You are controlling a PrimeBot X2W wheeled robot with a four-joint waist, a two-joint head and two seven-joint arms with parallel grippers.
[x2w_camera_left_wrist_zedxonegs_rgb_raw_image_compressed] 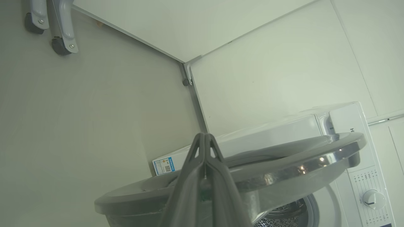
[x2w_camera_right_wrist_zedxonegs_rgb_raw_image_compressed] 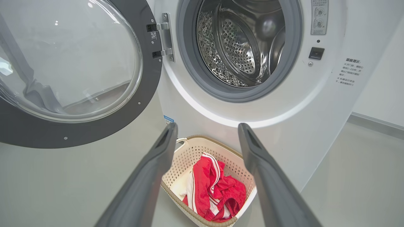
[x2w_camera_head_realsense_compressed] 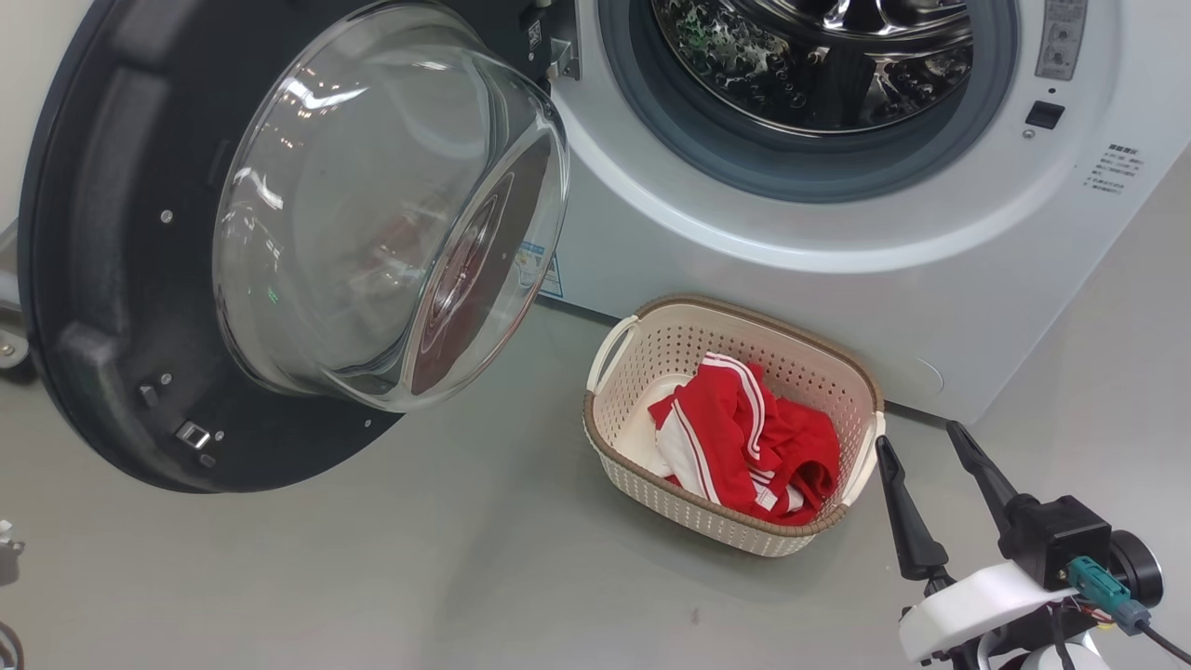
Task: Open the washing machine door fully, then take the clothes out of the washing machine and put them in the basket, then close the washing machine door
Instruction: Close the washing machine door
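The washing machine door [x2w_camera_head_realsense_compressed: 121,279] hangs wide open left of the washing machine [x2w_camera_head_realsense_compressed: 744,251]. The clothes [x2w_camera_head_realsense_compressed: 744,437] lie in the basket [x2w_camera_head_realsense_compressed: 744,312] before it, with open floor [x2w_camera_head_realsense_compressed: 465,558] around. The right gripper [x2w_camera_head_realsense_compressed: 918,437], fingers apart, hovers beside the basket's right rim. The left gripper [x2w_camera_left_wrist_zedxonegs_rgb_raw_image_compressed: 204,138], fingers together, sits at the door's edge.

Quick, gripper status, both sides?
Left gripper: closed, holding nothing.
Right gripper: open, empty.

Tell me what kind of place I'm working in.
Probably a laundry test area rather than a home: a front-loading washing machine on grey floor, a laundry basket holding red clothes, plain white wall panels and a wheeled frame's casters nearby.
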